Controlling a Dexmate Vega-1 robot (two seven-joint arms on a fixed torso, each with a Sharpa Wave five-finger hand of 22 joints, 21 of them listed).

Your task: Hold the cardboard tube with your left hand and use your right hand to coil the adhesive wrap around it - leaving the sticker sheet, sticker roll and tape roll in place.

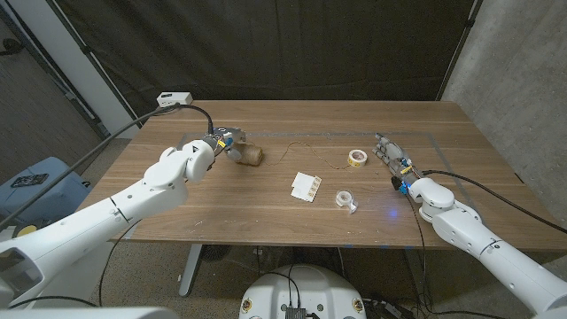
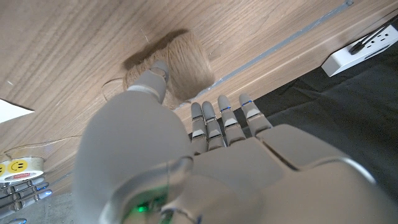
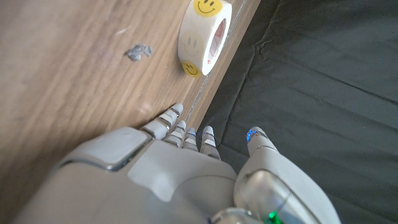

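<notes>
The cardboard tube [image 1: 249, 156], brown and fibrous, lies on its side on the table's left half. My left hand [image 1: 215, 143] stands just left of it. In the left wrist view its thumb [image 2: 155, 78] touches the tube [image 2: 177, 56] while the fingers [image 2: 221, 118] reach straight past it, holding nothing. A thin strand of wrap [image 1: 306, 145] trails from the tube across the table toward the sticker roll [image 1: 357, 158]. My right hand [image 1: 391, 156] is open just right of that smiley-face roll [image 3: 202, 34], fingers [image 3: 180, 132] extended. The sticker sheet [image 1: 306, 186] and the tape roll [image 1: 346, 200] lie mid-table.
A white power strip [image 1: 174, 98] with a black cable sits at the table's back left corner. A taped line [image 1: 425, 136] marks the table near the right hand. A small grey scrap [image 3: 138, 51] lies on the wood near the sticker roll. Dark curtains hang behind.
</notes>
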